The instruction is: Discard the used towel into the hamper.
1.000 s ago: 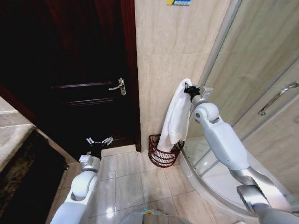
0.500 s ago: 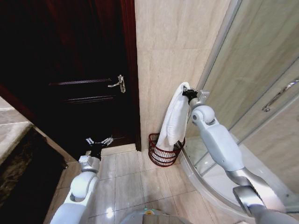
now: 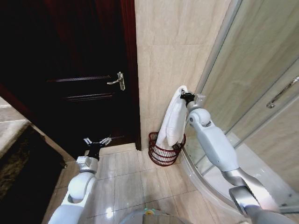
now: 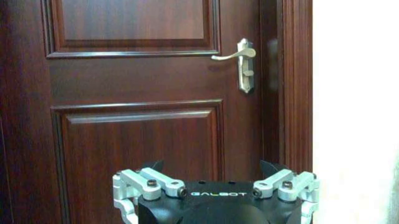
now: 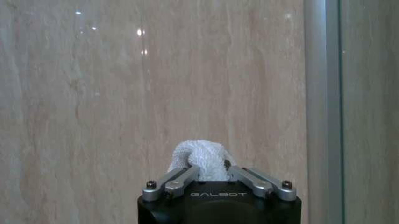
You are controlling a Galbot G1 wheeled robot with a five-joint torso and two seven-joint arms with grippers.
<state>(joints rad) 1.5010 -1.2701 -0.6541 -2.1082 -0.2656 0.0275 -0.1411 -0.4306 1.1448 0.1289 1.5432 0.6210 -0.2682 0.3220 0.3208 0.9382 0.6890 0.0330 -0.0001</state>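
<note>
The right pincer (image 3: 184, 96) is clenched on the top of a white towel (image 3: 172, 120) hanging straight below it into the hamper (image 3: 163, 151), while the left pincer (image 3: 96, 142), spread wide, faces the door (image 3: 84, 70).

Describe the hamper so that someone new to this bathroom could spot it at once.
Find the beige tiled wall between the dark wooden door and the glass shower enclosure. At its foot stands the hamper, a round red-brown wire basket with the white towel hanging into it.
</note>
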